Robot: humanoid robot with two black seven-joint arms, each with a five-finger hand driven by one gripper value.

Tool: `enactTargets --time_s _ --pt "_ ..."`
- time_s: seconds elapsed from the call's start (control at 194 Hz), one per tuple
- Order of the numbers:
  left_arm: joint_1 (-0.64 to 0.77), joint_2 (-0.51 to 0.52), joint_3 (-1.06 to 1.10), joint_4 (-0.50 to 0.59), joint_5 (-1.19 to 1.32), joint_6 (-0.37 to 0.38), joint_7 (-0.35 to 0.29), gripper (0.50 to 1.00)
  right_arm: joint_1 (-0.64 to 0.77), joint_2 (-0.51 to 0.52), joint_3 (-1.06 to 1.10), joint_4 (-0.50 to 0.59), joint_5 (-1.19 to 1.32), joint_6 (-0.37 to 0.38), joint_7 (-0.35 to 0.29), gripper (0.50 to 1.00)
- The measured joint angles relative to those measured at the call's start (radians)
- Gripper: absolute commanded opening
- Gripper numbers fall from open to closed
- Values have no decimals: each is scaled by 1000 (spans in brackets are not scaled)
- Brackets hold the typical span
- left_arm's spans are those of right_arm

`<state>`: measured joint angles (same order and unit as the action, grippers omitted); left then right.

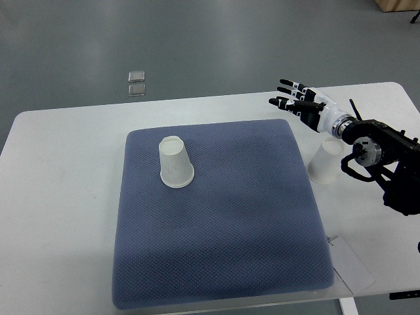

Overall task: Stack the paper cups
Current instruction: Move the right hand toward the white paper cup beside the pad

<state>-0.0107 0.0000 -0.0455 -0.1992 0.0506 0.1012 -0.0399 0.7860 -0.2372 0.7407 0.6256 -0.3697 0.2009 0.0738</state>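
One white paper cup (pixel 176 162) stands upside down on the blue mat (pixel 223 216), toward its back left. A second white paper cup (pixel 325 162) sits on the white table just right of the mat, partly hidden by the right forearm. My right hand (pixel 296 100) hovers above the table beyond the mat's back right corner, fingers spread and pointing left, holding nothing. It is above and behind the second cup, apart from it. The left arm does not show.
The white table (pixel 59 197) carries the mat and ends at a grey floor beyond. Two small clear squares (pixel 136 83) lie on the floor behind the table. A sheet of paper (pixel 354 266) lies at the mat's front right corner.
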Motion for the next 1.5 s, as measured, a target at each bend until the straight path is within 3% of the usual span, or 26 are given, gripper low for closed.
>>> enactTargets --time_s 1.498 --pt "0 0 0 2 0 0 1 1000 43 -14 8 -5 0 13 3 917"
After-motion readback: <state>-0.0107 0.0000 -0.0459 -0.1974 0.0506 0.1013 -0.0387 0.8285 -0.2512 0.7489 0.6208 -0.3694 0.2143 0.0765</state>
